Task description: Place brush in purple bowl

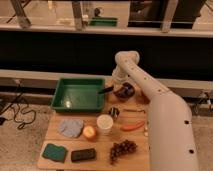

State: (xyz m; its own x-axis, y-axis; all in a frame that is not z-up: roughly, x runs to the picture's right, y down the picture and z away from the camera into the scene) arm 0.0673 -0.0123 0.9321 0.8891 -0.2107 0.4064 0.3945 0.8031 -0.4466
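Note:
The purple bowl [125, 92] sits at the back of the wooden table, just right of the green tray. The brush's slim black handle [106, 90] sticks out to the left of the bowl, over the tray's right rim; its cream head is hidden. My gripper [120, 84] hangs down from the white arm right over the bowl's left side, at the inner end of the handle. The wrist hides the place where gripper and brush meet.
The green tray [64, 95] fills the back left. In front lie a white cup [105, 123], a grey cloth [70, 127], an apple [89, 132], a green sponge [54, 152], a black block [83, 155], grapes [122, 148], a carrot [132, 126] and a thin metal utensil [133, 111].

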